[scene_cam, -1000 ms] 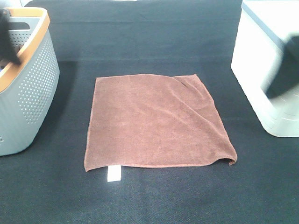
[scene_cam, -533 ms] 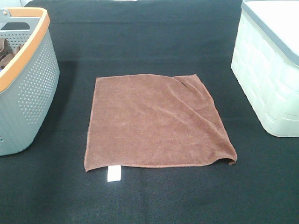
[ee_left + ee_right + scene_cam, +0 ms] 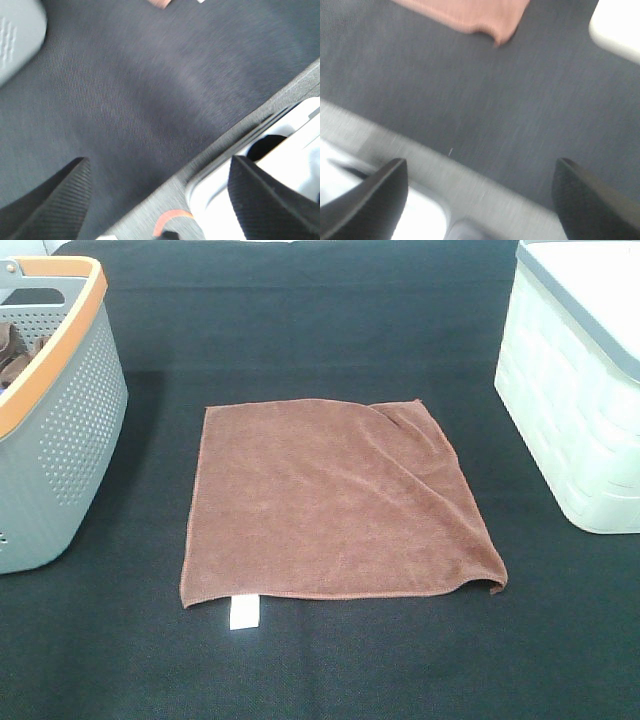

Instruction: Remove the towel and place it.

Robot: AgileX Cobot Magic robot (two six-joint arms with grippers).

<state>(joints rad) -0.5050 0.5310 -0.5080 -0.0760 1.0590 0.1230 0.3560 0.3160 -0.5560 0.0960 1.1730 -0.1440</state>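
The towel point(image 3: 335, 500) is a square reddish-brown cloth lying flat on the black table cover, with a small white tag point(image 3: 243, 612) on its near edge and a slight fold at its far right corner. Neither gripper shows in the exterior high view. In the left wrist view my left gripper point(image 3: 160, 200) is open and empty above the table's edge, with a towel corner point(image 3: 160, 3) and the basket's side in sight. In the right wrist view my right gripper point(image 3: 482, 200) is open and empty, with the towel's corner point(image 3: 470, 12) on the table beyond it.
A grey perforated basket point(image 3: 70, 430) with an orange rim stands at the left and holds a bunched brown cloth point(image 3: 12, 350). A white bin point(image 3: 580, 390) with a grey rim stands at the right. The table's edge point(image 3: 150, 210) runs under the left gripper.
A second ago dark blurred arms showed over the basket and over the white bin; both have left the exterior view. The towel has not moved.
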